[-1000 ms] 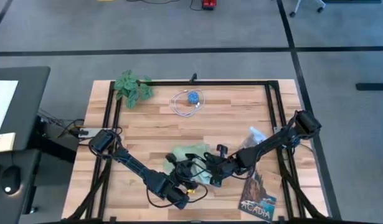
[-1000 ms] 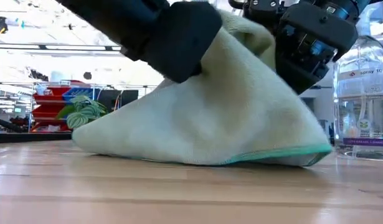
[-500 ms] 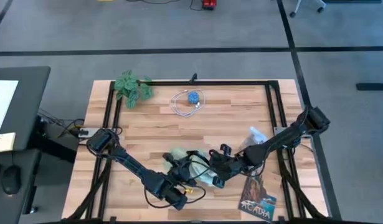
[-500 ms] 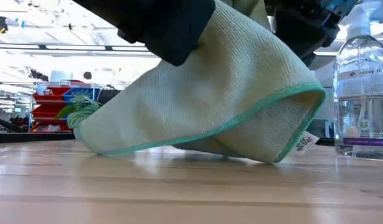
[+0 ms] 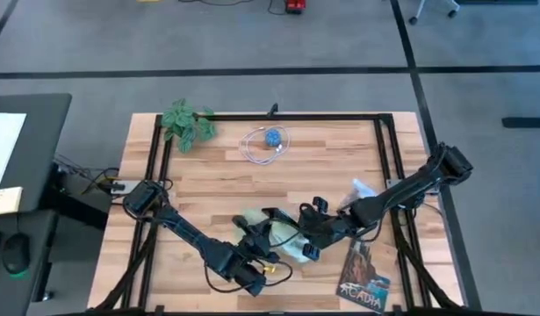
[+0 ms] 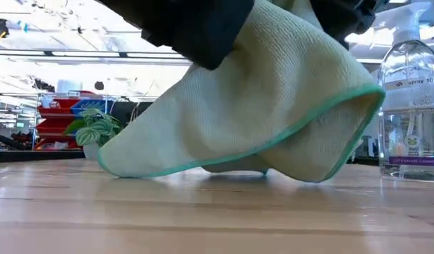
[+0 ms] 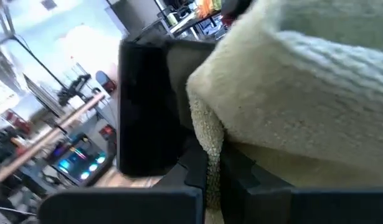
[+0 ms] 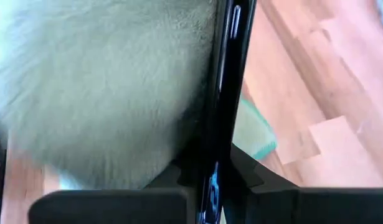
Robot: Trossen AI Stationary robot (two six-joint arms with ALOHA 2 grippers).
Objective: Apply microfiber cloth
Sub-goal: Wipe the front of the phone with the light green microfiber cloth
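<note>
Your left claw (image 5: pixel 262 239) grips the microfiber cloth (image 6: pixel 273 120) off the surface (image 6: pixel 202 219); your right claw (image 5: pixel 306 235) clamps the phone (image 8: pixel 222 93) edge-on against it.

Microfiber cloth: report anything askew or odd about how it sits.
The microfiber cloth is not flat. In the low view it hangs bunched between the arms, its right side partly lifted off the table and the teal hem curling into a loop, the left corner and lower folds touching the wood. Right wrist view: a thin black phone edge-on against it.

Both arms reach inward and meet low over the front-centre, left end effector (image 5: pixel 262 239) close beside right end effector (image 5: pixel 306 235).
</note>
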